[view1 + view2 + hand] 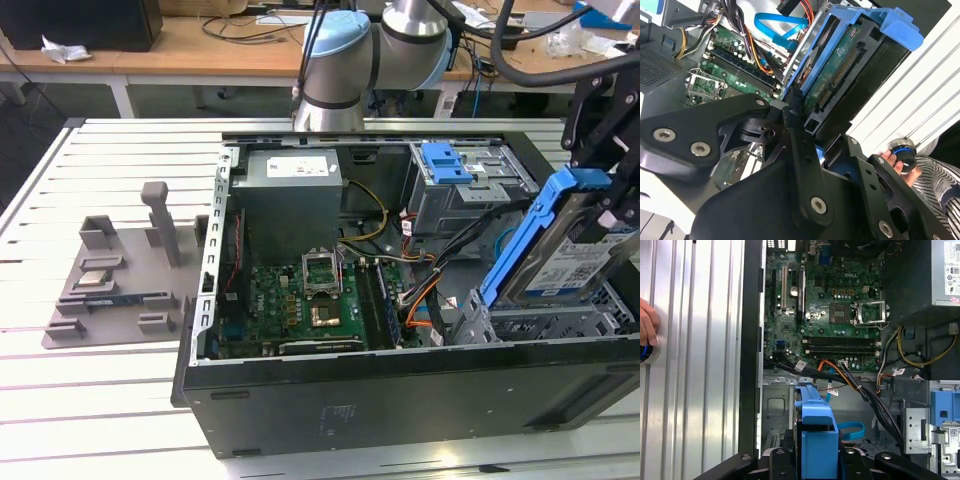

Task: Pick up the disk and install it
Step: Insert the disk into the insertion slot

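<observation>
The disk (572,262), a silver drive with a blue-and-white label in a blue plastic carrier, hangs tilted with its lower end in the metal drive bay (520,322) at the case's front corner, on the exterior view's right. My black gripper (608,205) is shut on the disk's raised end. In the second wrist view the disk (840,70) shows its circuit-board side and connector beyond the gripper (802,117). In the first wrist view the blue carrier (815,432) sticks out between the fingers (785,460), pointing down into the open case.
The open black computer case (400,405) lies on a white slatted table, with the motherboard (310,300) and orange and black cables (420,290) beside the bay. Another blue carrier (445,162) sits in the rear bay. A grey fixture (120,280) stands at left. A person's hand (646,325) rests on a blue knob.
</observation>
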Controlling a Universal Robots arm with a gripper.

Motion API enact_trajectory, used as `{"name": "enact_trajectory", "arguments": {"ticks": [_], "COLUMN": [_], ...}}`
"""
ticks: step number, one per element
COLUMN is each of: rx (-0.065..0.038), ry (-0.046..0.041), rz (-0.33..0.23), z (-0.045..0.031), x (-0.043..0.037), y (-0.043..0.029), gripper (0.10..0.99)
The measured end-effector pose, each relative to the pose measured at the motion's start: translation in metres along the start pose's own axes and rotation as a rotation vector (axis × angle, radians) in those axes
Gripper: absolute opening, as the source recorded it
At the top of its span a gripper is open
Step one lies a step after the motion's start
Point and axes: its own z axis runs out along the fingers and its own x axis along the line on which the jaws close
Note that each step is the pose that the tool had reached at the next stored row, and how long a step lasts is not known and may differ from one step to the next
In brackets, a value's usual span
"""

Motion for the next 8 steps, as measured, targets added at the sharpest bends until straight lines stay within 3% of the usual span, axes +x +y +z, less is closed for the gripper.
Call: {"name": "enact_trajectory", "arguments": {"ticks": [8], "rx": [0.0], "ry": [0.0], "rz": [0.0], "z": [0.0102], "x": [0.0003], "y": [-0.0006], "gripper": [0.369]}}
